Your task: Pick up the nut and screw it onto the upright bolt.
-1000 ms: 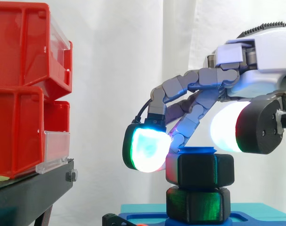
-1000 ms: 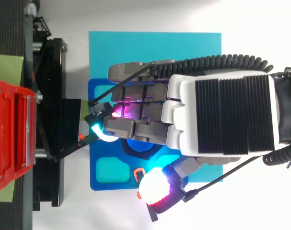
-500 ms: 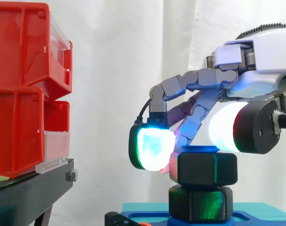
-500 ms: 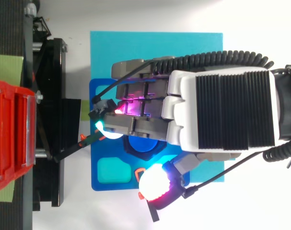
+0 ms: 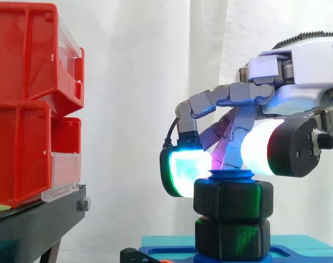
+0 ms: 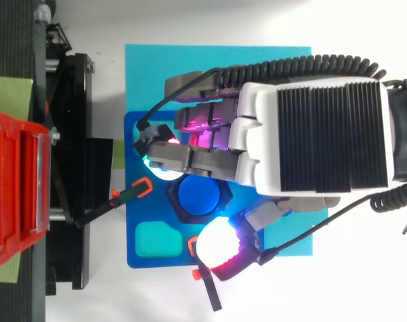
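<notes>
Nut (image 5: 233, 200) on upright bolt (image 6: 198, 195), hand (image 6: 324, 144) above, curled fingers (image 5: 182, 172) beside it.

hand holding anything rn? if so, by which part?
No. The hand hangs over the nut, which sits on the bolt; neither view shows a grip on it.

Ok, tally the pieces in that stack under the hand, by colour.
Black: 2, upper nut and lower nut
Blue: 1, bolt
Total: 3
</notes>
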